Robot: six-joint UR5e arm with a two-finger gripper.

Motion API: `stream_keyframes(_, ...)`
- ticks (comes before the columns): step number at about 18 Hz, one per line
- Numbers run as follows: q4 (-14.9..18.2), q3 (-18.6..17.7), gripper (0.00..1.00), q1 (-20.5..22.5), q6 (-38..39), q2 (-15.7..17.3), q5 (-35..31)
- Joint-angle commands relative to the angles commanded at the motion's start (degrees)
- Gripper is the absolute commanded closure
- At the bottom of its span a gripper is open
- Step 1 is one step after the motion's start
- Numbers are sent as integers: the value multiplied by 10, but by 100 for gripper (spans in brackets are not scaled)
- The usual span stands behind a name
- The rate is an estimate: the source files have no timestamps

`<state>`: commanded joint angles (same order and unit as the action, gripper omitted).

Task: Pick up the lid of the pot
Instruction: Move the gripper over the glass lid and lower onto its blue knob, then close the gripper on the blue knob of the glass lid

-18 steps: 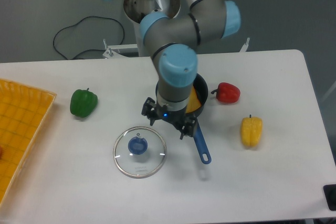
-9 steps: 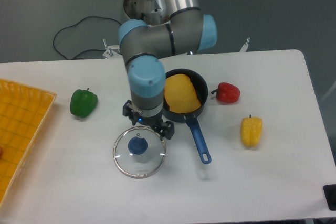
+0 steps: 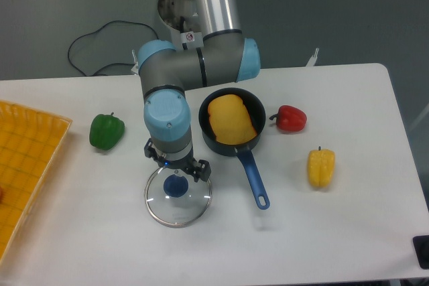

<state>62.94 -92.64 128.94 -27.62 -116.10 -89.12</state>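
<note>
The claw (image 3: pixel 176 160) is spread open, reaching for the lid (image 3: pixel 177 211), and next it should go down around the blue knob (image 3: pixel 175 186) and pinch.

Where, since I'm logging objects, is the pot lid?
In the camera view, the pot lid lies left of centre, with the open tool by its upper edge and the black pan to its upper right.

This looks like a robotics lab: a jointed robot arm (image 3: pixel 167 105) reaches in over the far edge of a white table (image 3: pixel 322 232) holding a frying pan (image 3: pixel 253 182), with a black cable (image 3: pixel 120 21) beyond that edge.
</note>
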Motion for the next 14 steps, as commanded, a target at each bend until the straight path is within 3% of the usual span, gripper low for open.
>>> stream_keyframes(3,-21,4,0,0,22,-8,0)
stream_keyframes(14,-49,7,0,0,26,-31,-2)
